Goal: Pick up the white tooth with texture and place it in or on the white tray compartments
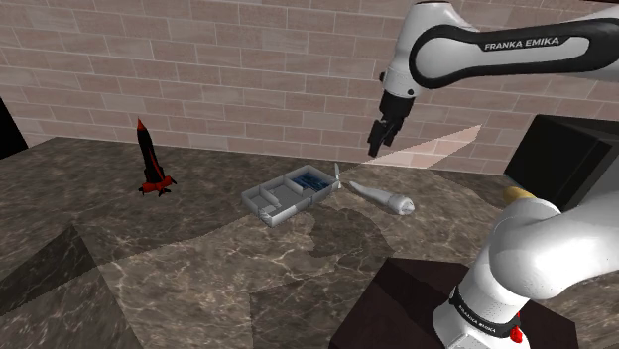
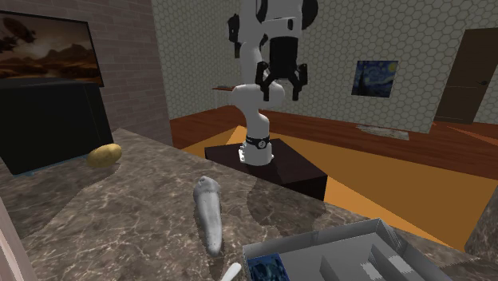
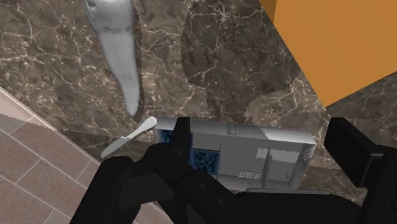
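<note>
The claw (image 2: pixel 279 90) hangs in the air above the tray (image 1: pixel 298 208), its two black fingers spread wide with nothing between them. The tooth (image 1: pixel 382 198), a long pale grey piece tapering to a point, lies flat on the marble counter (image 1: pixel 198 268) just beside the tray, narrow end toward it. A thin white stick (image 3: pixel 129 137) lies by the tray's corner, near the tooth's tip. A blue patterned patch (image 3: pixel 207 158) shows in the tray's end compartment nearest the tooth. A red and black rocket (image 1: pixel 149 159) stands upright well apart from the tray, on the side away from the tooth.

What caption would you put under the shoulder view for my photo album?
Open black gripper hangs above a marble table where a pale tooth lies beside a compartment tray.
</note>
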`<action>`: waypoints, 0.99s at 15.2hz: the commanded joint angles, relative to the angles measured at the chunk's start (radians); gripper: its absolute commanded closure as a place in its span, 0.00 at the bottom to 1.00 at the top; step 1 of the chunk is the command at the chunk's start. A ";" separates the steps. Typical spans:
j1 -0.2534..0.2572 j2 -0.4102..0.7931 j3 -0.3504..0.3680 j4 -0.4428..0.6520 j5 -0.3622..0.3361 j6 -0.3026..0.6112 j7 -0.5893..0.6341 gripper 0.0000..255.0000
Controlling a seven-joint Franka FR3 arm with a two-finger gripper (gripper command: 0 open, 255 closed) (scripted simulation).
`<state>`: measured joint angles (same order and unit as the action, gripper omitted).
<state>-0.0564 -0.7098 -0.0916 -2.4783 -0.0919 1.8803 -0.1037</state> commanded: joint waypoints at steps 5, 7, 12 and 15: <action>-0.030 0.144 -0.099 -0.028 -0.037 0.143 -0.099 0.00; -0.038 0.201 -0.131 -0.029 -0.044 0.190 -0.133 0.00; -0.052 0.363 -0.212 -0.007 -0.044 0.304 -0.226 0.00; -0.056 0.471 -0.257 0.020 -0.026 0.367 -0.288 0.00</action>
<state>-0.1106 -0.2725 -0.3339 -2.4664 -0.1236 2.2272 -0.3701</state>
